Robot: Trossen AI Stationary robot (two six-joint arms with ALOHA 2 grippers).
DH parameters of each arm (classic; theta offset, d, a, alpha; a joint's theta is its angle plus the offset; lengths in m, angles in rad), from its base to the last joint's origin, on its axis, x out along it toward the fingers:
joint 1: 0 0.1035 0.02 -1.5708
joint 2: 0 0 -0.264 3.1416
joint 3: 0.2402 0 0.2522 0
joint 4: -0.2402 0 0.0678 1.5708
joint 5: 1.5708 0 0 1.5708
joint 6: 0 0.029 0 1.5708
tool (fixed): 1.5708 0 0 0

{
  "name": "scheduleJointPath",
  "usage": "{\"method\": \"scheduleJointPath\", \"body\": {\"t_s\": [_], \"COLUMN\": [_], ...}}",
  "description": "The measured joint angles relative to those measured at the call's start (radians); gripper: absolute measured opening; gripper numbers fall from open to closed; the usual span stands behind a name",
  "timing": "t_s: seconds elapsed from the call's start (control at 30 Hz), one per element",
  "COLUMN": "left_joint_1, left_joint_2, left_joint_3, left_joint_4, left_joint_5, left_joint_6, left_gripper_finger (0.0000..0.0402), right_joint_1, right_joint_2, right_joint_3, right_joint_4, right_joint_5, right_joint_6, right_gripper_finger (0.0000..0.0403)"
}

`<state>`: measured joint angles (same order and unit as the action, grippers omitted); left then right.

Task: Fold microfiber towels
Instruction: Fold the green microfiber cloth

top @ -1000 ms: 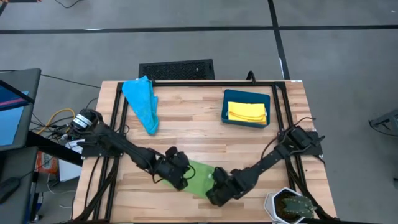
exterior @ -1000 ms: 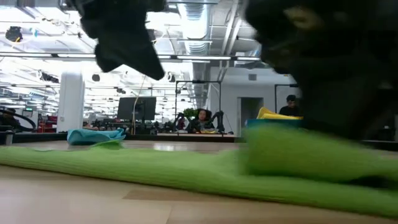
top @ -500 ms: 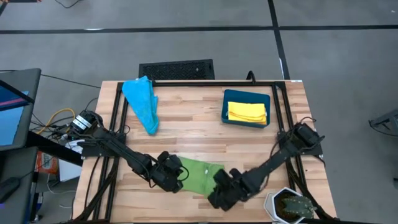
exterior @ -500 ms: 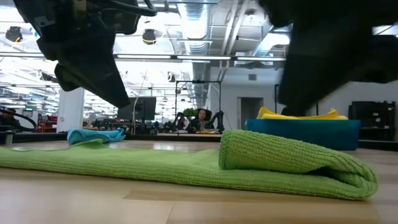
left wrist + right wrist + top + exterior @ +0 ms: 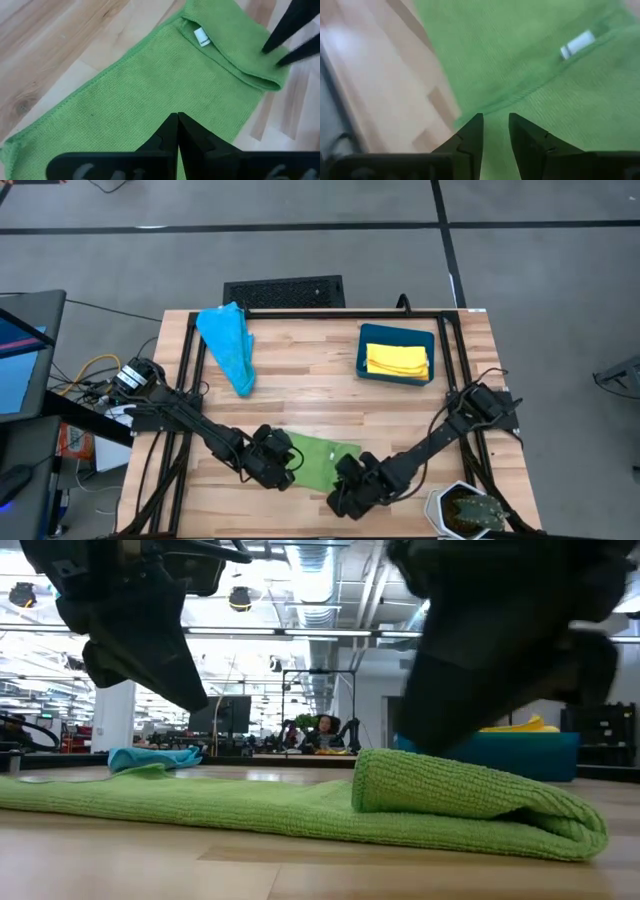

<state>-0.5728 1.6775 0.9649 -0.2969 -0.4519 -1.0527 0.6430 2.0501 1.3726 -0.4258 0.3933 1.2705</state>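
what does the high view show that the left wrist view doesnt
Only the high view: the light blue towel crumpled at the table's far left, the yellow towel in the teal bin, and both arms. Only the left wrist view: the left tool shut. Both: the green towel on the wooden table.

Open-plan robotics lab or industrial office: exposed ceiling ducts and strip lights [image 5: 300,632], a monitor [image 5: 222,712] and a seated person [image 5: 324,732] beyond the wooden counter [image 5: 300,395], grey floor with taped lines, cables at 9 o'clock.
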Motion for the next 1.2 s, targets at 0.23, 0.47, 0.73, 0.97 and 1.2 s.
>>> {"method": "scheduleJointPath", "body": {"t_s": [0.23,0.47,0.73,0.97,1.2], "left_joint_1": [0.0,0.002,0.002,-0.003,-0.002], "left_joint_2": [0.0,0.0,0.0,0.0,0.0], "left_joint_3": [0.0,0.001,0.001,0.001,0.001], "left_joint_4": [0.0,-0.008,-0.019,-0.025,-0.018], "left_joint_5": [0.0,-0.002,-0.006,-0.006,-0.008], "left_joint_6": [-0.001,-0.004,-0.001,-0.006,-0.009], "left_gripper_finger": [0.0,0.0,0.0,0.0,0.0], "right_joint_1": [-0.022,-0.055,0.009,0.011,-0.02], "right_joint_2": [0.069,0.018,-0.01,0.001,0.072], "right_joint_3": [-0.004,0.035,0.029,-0.021,-0.024], "right_joint_4": [0.066,0.062,-0.035,-0.04,0.06], "right_joint_5": [-0.025,0.057,0.086,0.086,0.048], "right_joint_6": [-0.034,-0.117,-0.055,-0.007,-0.069], "right_gripper_finger": [0.0116,0.0116,0.0116,0.0116,0.0117]}}
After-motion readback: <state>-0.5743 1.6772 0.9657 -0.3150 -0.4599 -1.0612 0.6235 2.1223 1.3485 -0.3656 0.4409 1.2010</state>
